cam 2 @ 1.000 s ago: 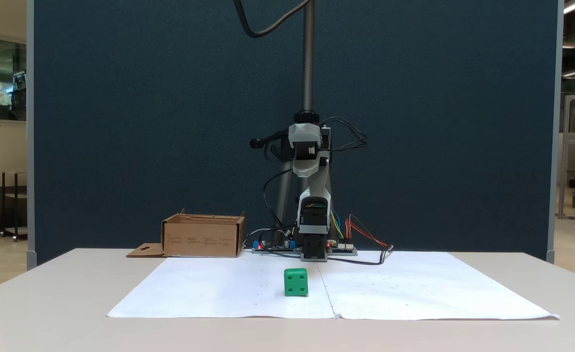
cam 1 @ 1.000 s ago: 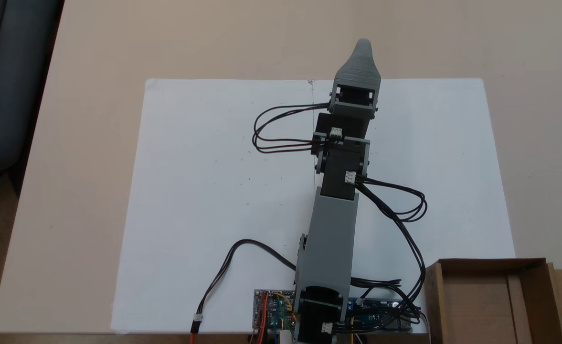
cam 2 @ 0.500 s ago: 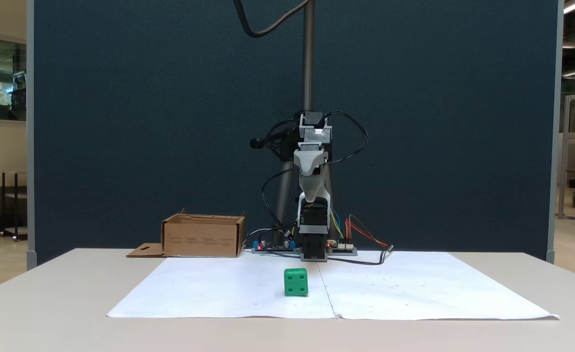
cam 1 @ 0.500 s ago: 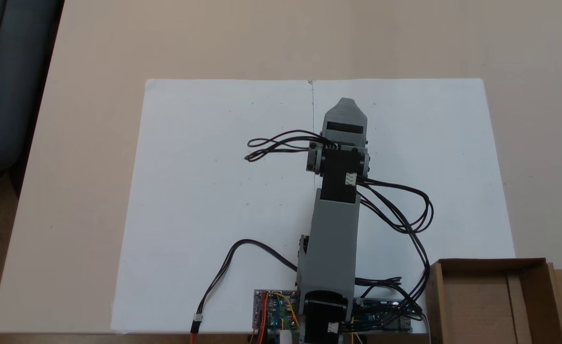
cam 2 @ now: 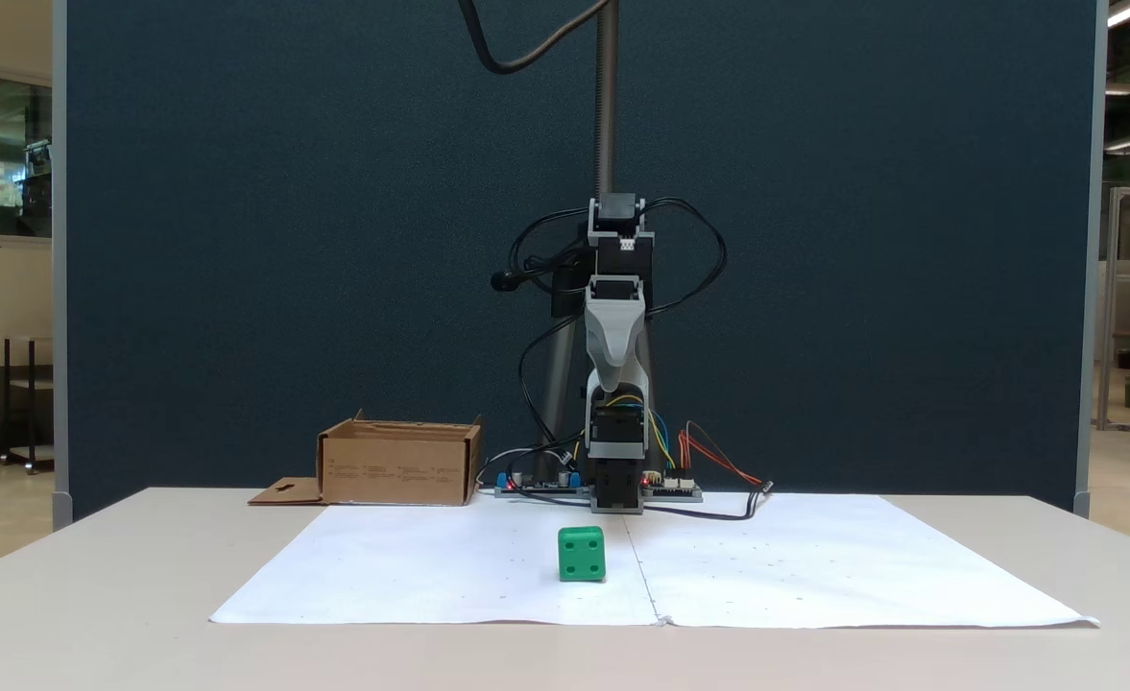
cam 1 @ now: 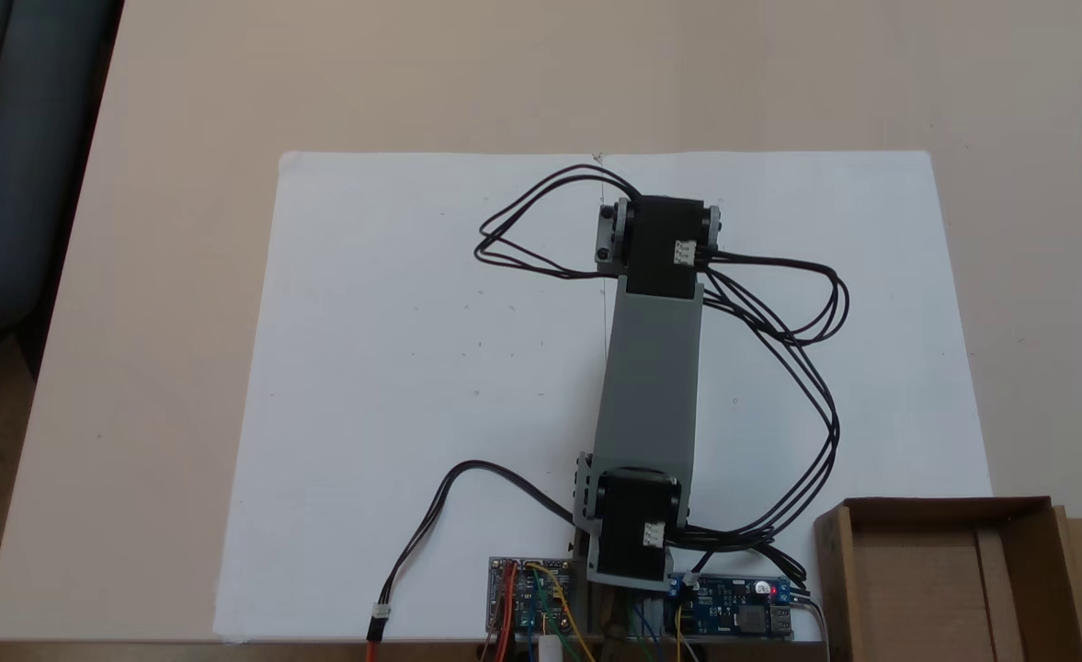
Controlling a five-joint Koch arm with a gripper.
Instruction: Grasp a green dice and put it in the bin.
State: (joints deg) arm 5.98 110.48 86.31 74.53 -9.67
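On a beige table (cam 2: 94, 614) before a dark blue partition (cam 2: 286, 240), the green dice (cam 2: 582, 554) is seen nearest, on white paper (cam 2: 814, 576), the jaws (cam 2: 613, 376) hang pointing down above at 12 o'clock, their state indiscernible, and the bin (cam 2: 398, 467) stands farther at 10 o'clock.

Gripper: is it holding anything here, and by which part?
Nothing is held. The small green plastic dice sits alone on the white paper sheet; the gripper hangs well above it.
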